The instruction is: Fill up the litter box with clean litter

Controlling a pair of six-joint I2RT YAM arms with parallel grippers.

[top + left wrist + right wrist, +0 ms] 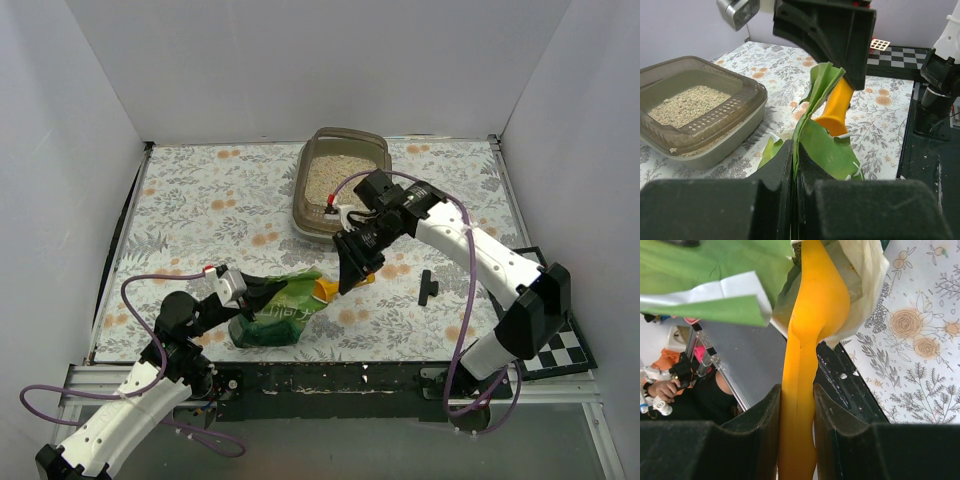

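Lower left in the top view, the left gripper (250,291) pinches the edge of the green bag (285,312), jaws pressed tight on the plastic. That bag lies on the floral table (200,200), mouth toward the right. 1 yellow scoop (323,290) pokes from the mouth, its handle clamped between the narrow jaws of the right gripper (348,280). Up at top centre, well apart, sits the litter box (300,205), holding beige litter (338,178). Right of the scoop lies 1 small black piece (428,287).
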